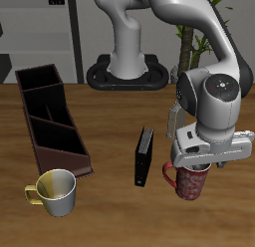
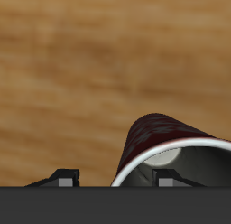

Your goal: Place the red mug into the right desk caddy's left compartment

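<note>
The red mug [image 1: 189, 183] stands upright on the table near the front edge, beside the black book. My gripper [image 1: 191, 168] is right above it and hides its rim in the exterior view. In the wrist view the mug [image 2: 158, 137] shows close up. One fingertip [image 2: 176, 179] is over the mug's light interior, the other [image 2: 63, 178] is outside its wall. The gripper [image 2: 119, 179] is open and straddles the wall. The right desk caddy [image 1: 52, 126], a long dark brown divided box, lies far across the table. All its sections look empty; I cannot tell which is the left compartment.
A cream mug with a yellow handle [image 1: 55, 191] stands by the caddy's near end. A flat black book [image 1: 144, 156] stands on edge between the caddy and the red mug. The robot's base [image 1: 125, 70] is at the back.
</note>
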Motion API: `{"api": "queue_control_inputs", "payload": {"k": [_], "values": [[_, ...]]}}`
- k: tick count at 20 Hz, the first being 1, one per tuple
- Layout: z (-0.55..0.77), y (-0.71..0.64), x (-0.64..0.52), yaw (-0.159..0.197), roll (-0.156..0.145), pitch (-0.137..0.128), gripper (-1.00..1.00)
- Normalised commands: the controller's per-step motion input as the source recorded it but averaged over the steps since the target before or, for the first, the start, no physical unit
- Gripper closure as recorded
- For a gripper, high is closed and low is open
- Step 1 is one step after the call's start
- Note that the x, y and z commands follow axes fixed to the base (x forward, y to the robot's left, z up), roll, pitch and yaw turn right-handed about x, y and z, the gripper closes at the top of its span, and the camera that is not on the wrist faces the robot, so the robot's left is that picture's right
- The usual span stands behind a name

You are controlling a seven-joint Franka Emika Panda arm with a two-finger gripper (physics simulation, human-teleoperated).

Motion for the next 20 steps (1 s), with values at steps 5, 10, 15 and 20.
{"api": "queue_control_inputs", "payload": {"k": [5,10,15,20], "values": [[-0.01,0.01,0.02,-0.013,0.003,0.009,1.00],[0.08,-0.03,0.01,0.003,0.001,-0.005,1.00],[0.40,0.08,-0.18,0.028,0.028,-0.063,1.00],[0.54,0.02,-0.28,0.032,0.030,-0.071,1.00]]}}
